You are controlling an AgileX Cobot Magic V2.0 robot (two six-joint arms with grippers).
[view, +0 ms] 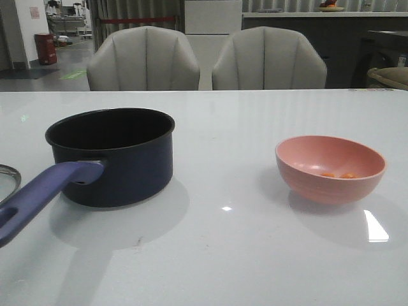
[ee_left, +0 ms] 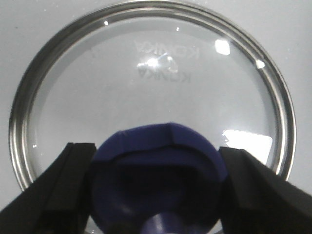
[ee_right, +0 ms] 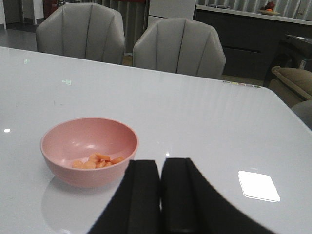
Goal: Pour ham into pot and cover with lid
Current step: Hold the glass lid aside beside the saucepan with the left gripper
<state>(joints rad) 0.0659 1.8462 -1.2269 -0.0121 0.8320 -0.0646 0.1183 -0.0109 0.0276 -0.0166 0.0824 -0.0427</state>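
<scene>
The glass lid [ee_left: 146, 73] lies flat on the white table, and only its rim [view: 6, 182] shows at the front view's far left edge. My left gripper [ee_left: 157, 163] is shut on the lid's dark blue knob [ee_left: 161, 146], one finger pressed to each side. The navy pot [view: 115, 159] stands uncovered at left, its purple handle [view: 38, 191] pointing toward the front left. Orange-pink ham [ee_right: 97, 161] sits in the pink bowl [view: 330, 169] at right. My right gripper [ee_right: 160, 165] is shut and holds nothing, held back short of the bowl [ee_right: 87, 146].
Two grey chairs [view: 143, 60] stand behind the table's far edge [view: 255, 90]. White tabletop [view: 223, 166] separates the pot and the bowl. A dark counter and a sofa arm [ee_right: 292, 80] lie beyond the table at right.
</scene>
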